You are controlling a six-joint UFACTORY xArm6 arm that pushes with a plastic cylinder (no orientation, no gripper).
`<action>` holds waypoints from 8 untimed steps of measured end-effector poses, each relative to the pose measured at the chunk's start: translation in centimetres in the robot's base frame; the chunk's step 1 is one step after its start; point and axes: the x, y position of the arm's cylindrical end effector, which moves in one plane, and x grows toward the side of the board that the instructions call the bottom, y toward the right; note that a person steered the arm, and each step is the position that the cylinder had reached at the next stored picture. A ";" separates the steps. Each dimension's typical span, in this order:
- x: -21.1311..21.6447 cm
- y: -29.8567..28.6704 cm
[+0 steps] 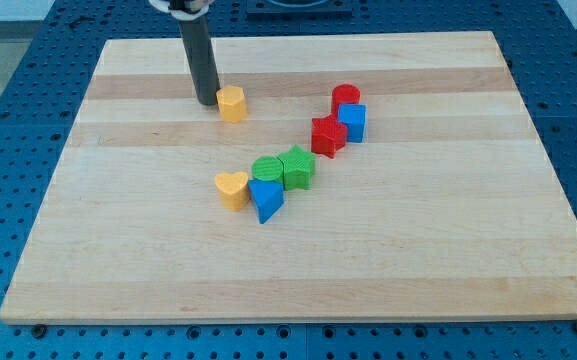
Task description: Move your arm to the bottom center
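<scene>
My tip [207,102] rests on the wooden table [118,250] in its far left part, at the lower end of a straight dark rod [200,60] that rises out of the view's top edge. There is no pincer on this arm, so nothing spread or pressed together can be told of it; the rod simply ends on the wood. Just to the right of my tip, so close that I cannot tell whether they touch, sits a yellow hexagonal block [232,103]. The remaining blocks lie well apart from my tip, strung in a slanting line from the middle of the table up toward the far right. Nearest in that line is a yellow heart block [232,189], with a blue triangular block [266,199] right beside it on its right. Behind those stand a green round block [267,168] and a green star block [298,166], side by side. Farther right and farther away are a red star block [328,135], a blue cube [353,122] and a red cylinder [345,97], clustered tight together. The near middle of the table, toward the view's bottom, lies well away from my tip.
</scene>
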 end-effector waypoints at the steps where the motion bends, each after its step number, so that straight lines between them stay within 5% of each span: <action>1: 0.6 -2.5; 2: 1.0 -6.7; 4: 9.4 -9.3; 6: 20.7 -3.8; 8: 22.6 0.9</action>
